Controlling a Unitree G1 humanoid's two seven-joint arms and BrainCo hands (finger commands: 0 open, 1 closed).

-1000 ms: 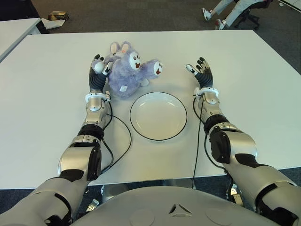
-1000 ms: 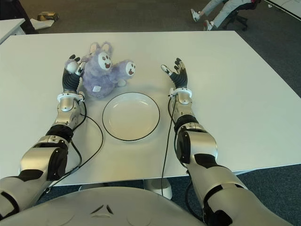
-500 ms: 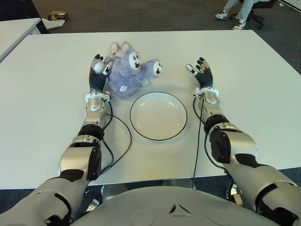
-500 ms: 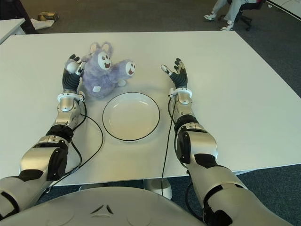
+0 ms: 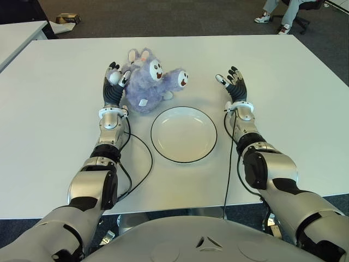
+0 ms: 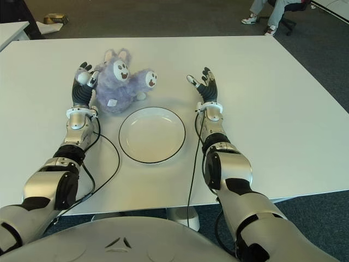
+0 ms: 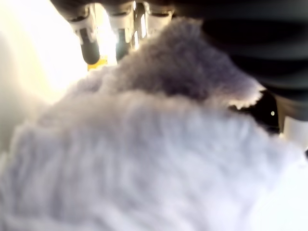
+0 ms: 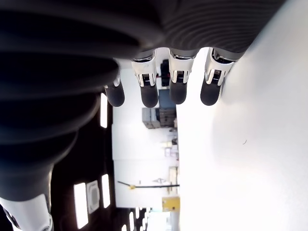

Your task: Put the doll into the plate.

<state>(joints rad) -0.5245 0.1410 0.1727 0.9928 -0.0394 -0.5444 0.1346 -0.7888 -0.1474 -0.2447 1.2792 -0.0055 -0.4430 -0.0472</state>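
A purple plush rabbit doll [image 5: 150, 83] lies on the white table [image 5: 54, 109], just beyond the white plate [image 5: 184, 135] with a dark rim, which holds nothing. My left hand [image 5: 114, 82] stands upright against the doll's left side, fingers extended and not closed around it. In the left wrist view the doll's fur [image 7: 144, 159] fills the picture, with straight fingers [image 7: 89, 41] beyond it. My right hand [image 5: 233, 83] stands upright to the right of the doll and apart from it, fingers [image 8: 149, 94] straight and holding nothing.
Black cables [image 5: 143, 158] run from both wrists across the table beside the plate. A second table [image 5: 16, 35] stands at far left. On the floor beyond are a small box [image 5: 68, 18] and a seated person's feet [image 5: 272, 15].
Neither hand nor the doll has moved. Only the person's feet in the background have shifted to the right.
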